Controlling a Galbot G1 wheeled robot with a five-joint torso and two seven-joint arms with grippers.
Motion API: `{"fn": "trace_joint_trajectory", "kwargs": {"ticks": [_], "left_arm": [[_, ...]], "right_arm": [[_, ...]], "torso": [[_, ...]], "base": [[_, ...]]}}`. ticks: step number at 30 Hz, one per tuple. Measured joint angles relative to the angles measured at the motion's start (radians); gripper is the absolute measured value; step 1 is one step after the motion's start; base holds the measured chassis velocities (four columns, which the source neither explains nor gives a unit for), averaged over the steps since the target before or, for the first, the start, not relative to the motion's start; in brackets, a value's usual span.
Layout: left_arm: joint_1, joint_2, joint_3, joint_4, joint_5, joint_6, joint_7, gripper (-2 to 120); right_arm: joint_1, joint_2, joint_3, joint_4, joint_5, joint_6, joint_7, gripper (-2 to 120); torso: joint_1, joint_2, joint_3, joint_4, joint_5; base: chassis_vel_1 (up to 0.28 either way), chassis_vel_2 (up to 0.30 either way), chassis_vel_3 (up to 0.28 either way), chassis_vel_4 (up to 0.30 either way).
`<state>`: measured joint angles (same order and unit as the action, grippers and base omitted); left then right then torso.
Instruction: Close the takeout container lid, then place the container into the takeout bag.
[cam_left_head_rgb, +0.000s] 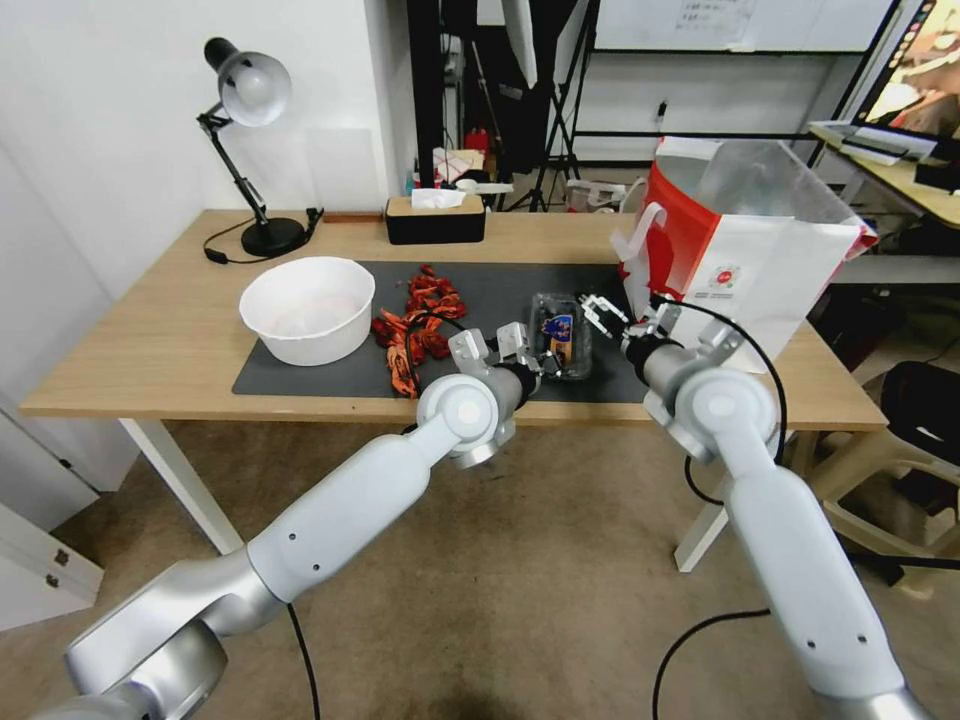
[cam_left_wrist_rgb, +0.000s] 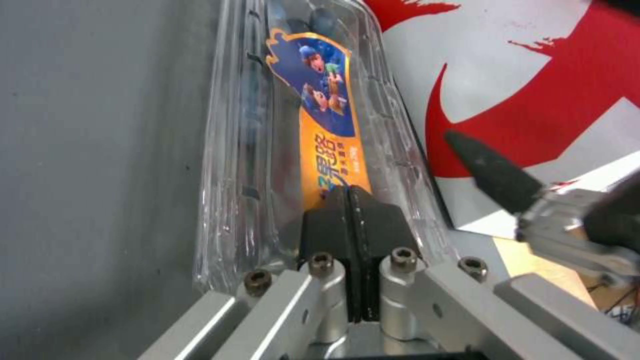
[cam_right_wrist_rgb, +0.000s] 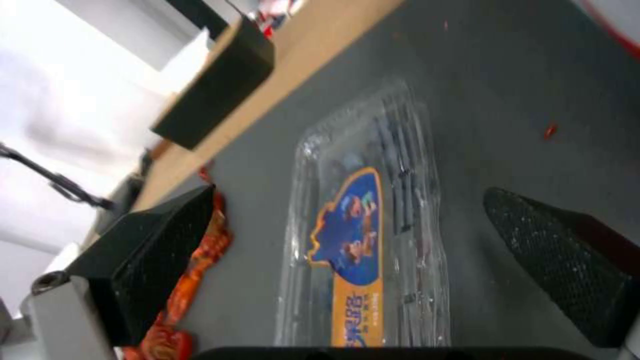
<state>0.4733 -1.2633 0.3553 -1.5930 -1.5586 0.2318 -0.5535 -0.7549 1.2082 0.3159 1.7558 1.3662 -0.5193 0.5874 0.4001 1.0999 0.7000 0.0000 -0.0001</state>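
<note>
On dark mat (cam_left_head_rgb: 330, 375) at table (cam_left_head_rgb: 150, 340) front edge: both arms stretched fwd, flanking takeout container (cam_left_head_rgb: 561, 338).

Left gripper (cam_left_head_rgb: 548, 363) low at container's near end, pads pressed together, tips on lid (cam_left_wrist_rgb: 320, 125) w/ its orange-blue sticker; gripping anything or not – can't tell. Right gripper (cam_left_head_rgb: 598, 316) just right of container, fingers (cam_right_wrist_rgb: 560, 250) spread wide, empty, hovering over it. Count: 1 container, lid down, lying flat; 1 takeout bag (cam_left_head_rgb: 740, 250) upright just right of it, mouth open; 1 white bowl (cam_left_head_rgb: 307, 308); 1 pile red crayfish (cam_left_head_rgb: 418, 325); 1 tissue box (cam_left_head_rgb: 435, 218); 1 desk lamp (cam_left_head_rgb: 248, 140).

Closed clear takeout container (cam_left_head_rgb: 562, 337) lies beside upright takeout bag (cam_left_head_rgb: 745, 260).
</note>
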Motion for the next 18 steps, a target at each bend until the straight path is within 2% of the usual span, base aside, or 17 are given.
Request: {"fn": "trace_joint_trajectory", "kwargs": {"ticks": [18], "left_arm": [[0.002,0.004,-0.004,-0.005,0.0,-0.007,0.003,0]], "right_arm": [[0.131,0.065,-0.064,-0.143,0.078,-0.113,0.167,100]], "torso": [[0.0,0.0,0.0,0.0001,-0.0001]], "base": [[0.0,0.0,0.0,0.0]]}}
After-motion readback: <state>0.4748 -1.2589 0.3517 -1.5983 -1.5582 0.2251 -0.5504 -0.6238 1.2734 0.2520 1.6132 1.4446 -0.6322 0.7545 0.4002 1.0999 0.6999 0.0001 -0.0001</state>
